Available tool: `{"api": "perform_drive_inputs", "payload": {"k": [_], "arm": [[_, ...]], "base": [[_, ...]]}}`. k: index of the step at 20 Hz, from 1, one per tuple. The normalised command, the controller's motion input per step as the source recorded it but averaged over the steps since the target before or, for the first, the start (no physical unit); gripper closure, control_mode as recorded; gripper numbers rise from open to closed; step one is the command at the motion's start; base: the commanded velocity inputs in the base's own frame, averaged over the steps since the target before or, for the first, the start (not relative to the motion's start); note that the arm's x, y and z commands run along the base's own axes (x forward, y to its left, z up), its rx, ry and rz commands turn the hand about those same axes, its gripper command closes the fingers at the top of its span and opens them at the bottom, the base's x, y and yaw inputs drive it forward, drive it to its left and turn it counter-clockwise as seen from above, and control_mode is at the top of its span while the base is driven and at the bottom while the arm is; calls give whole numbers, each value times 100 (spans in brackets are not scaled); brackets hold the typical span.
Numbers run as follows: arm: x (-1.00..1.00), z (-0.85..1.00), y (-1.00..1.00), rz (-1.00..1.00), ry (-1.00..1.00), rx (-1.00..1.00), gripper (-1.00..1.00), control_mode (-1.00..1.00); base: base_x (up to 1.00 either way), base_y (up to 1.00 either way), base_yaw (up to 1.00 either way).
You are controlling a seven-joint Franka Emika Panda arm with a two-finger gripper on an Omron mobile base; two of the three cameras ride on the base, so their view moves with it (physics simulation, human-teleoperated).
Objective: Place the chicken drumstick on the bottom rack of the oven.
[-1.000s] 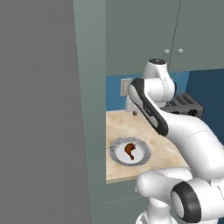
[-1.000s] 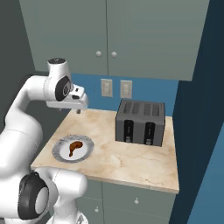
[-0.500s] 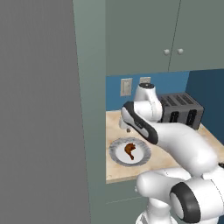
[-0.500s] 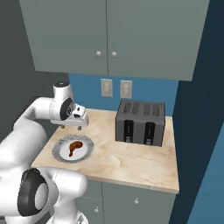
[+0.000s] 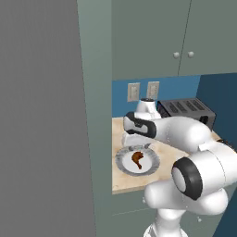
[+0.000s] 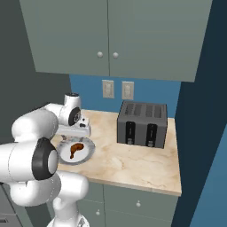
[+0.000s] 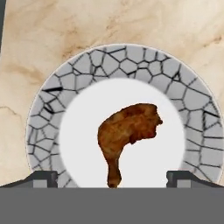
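The chicken drumstick (image 7: 127,131) is glossy reddish-brown and lies in the middle of a round white plate with a grey crackled rim (image 7: 109,61). Its thick end points away from the hand and its thin end lies between my fingertips (image 7: 43,178). My gripper (image 7: 113,178) hangs open just above the plate, straddling the drumstick without touching it. From the base, the drumstick (image 5: 137,159) (image 6: 76,149) sits on the plate (image 5: 150,166) (image 6: 88,153) at the counter's left end, right under the gripper (image 5: 135,145) (image 6: 80,135). The oven and its bottom rack are out of view.
A steel four-slot toaster (image 6: 142,124) (image 5: 185,109) stands at the back right of the marble counter (image 6: 133,164). A tall grey panel (image 5: 46,115) walls off the left side. Wall cabinets (image 6: 111,35) hang overhead, and two outlets (image 6: 117,89) are on the blue backsplash.
The arm has swung down and the gripper has dropped from well above the counter to just over the plate. The jaws stayed open; drumstick and plate have not moved.
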Motion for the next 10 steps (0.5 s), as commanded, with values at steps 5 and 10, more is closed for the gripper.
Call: {"api": "perform_drive_inputs", "payload": {"k": [5,10], "arm": [[2,-64,5,0,7,0,-100,-100],[0,-58,0,0,6,0,-100,-100]], "base": [[0,0,0],[0,0,0]]}}
